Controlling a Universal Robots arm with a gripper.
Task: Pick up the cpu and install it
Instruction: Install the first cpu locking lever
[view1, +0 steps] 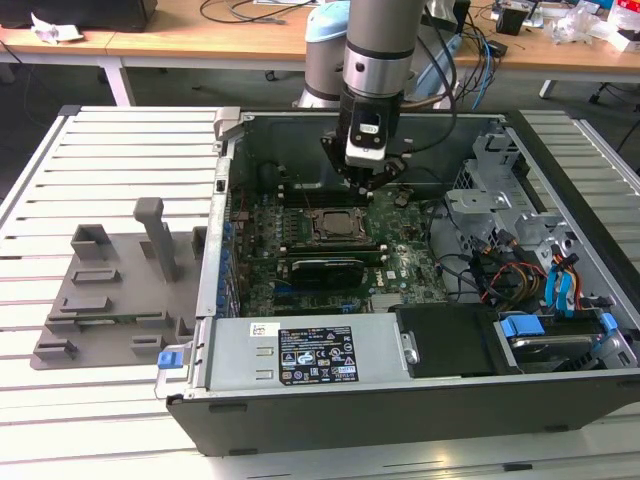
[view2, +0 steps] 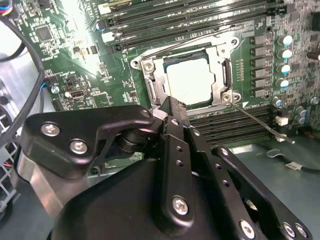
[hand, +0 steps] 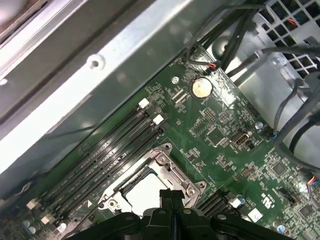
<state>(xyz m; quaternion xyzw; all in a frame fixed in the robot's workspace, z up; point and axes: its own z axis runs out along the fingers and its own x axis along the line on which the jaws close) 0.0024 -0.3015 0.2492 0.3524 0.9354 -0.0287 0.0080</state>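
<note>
The small silvery square cpu (view2: 192, 82) lies flat inside the dark metal-edged socket frame (view2: 223, 75) on the green motherboard (hand: 225, 150); the black jaws, pressed together and empty, hover just above; in the exterior view the cpu sits at their seven o'clock.

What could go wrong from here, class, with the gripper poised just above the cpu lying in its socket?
1. The gripper hangs close over the cpu, which lies inside the socket frame. If the chip sits slightly askew, a downward push might damage the contacts beneath.
2. A thin metal lever juts out beside the frame, so a sideways move by the gripper could snag it.
</note>
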